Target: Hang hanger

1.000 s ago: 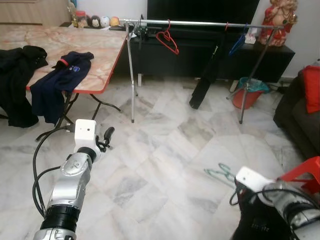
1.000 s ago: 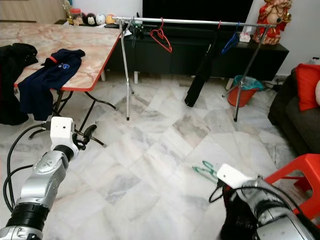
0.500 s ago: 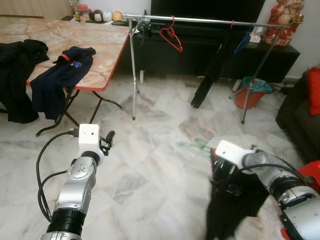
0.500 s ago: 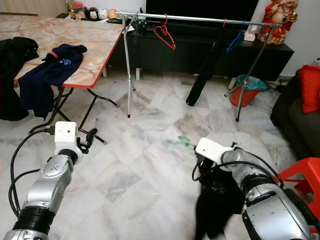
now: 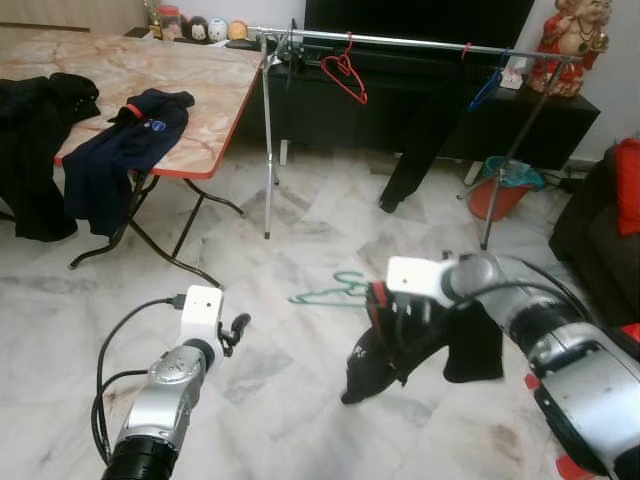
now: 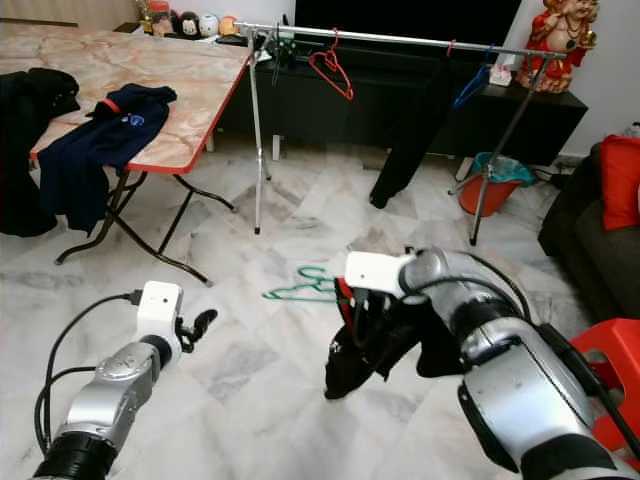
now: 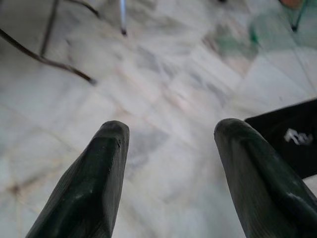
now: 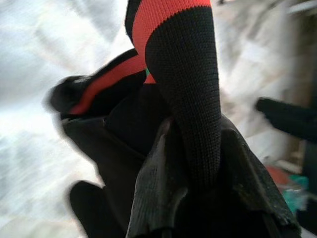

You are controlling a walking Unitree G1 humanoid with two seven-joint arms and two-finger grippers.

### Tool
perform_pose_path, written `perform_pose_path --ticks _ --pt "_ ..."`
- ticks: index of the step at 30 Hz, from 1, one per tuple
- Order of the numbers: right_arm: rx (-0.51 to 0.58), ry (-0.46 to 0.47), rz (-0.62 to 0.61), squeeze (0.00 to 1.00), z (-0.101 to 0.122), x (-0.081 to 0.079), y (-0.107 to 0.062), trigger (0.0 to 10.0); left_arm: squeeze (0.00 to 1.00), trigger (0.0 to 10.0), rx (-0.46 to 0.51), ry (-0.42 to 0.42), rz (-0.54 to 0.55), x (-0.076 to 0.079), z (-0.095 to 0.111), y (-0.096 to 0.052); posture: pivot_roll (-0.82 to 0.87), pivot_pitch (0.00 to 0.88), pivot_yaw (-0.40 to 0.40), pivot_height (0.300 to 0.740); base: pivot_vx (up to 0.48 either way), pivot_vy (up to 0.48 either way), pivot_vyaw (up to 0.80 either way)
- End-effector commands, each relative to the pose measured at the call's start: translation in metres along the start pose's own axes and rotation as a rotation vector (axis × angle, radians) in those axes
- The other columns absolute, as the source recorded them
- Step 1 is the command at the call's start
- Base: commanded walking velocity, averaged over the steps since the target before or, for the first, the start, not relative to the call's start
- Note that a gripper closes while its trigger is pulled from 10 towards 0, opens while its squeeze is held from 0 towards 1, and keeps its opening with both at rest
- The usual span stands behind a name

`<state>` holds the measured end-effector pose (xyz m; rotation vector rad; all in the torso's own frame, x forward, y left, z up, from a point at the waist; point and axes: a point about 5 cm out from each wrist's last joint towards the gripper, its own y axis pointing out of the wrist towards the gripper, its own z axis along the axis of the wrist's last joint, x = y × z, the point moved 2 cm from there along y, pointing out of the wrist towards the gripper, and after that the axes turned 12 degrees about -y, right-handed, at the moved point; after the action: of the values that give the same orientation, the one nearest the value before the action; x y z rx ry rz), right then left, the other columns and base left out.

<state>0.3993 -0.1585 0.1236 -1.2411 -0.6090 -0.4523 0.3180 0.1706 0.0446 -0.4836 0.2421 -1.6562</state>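
From the head views I see my right gripper [image 5: 385,315] clamped on a black shirt [image 5: 400,350] on a green hanger [image 5: 330,293], held above the floor [image 5: 300,220] before the rail [image 5: 400,42]. Left wrist view: my left gripper [image 7: 168,163] spread wide.

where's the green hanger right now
In the left eye view the green hanger sticks out from the black garment held up by the right gripper, above the marble floor before the clothes rail.
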Motion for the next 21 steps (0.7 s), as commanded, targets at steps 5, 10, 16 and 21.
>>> perform_pose_path --ticks 5,10,16,21 --pt "0.025 0.014 -0.134 0.0 0.029 0.032 -0.004 0.0 0.0 10.0 -0.083 -0.068 -0.108 0.015 -0.022 -0.002 0.18 0.0 -0.149 0.74 0.0 0.0 0.0" --pt "0.154 0.044 -0.146 0.0 0.074 0.037 0.002 0.0 0.0 10.0 0.028 -0.174 -0.189 0.026 -0.004 -0.001 0.19 0.0 -0.156 0.74 0.0 0.0 0.0" --pt "0.248 0.038 -0.108 0.0 0.103 0.033 0.006 0.0 0.0 10.0 0.134 -0.231 -0.221 0.029 0.009 0.0 0.19 0.0 -0.158 0.74 0.0 0.0 0.0" --pt "0.264 0.027 -0.097 0.0 0.111 0.031 0.007 0.0 0.0 10.0 0.178 -0.262 -0.235 0.028 0.013 0.001 0.18 0.0 -0.157 0.74 0.0 0.0 0.0"
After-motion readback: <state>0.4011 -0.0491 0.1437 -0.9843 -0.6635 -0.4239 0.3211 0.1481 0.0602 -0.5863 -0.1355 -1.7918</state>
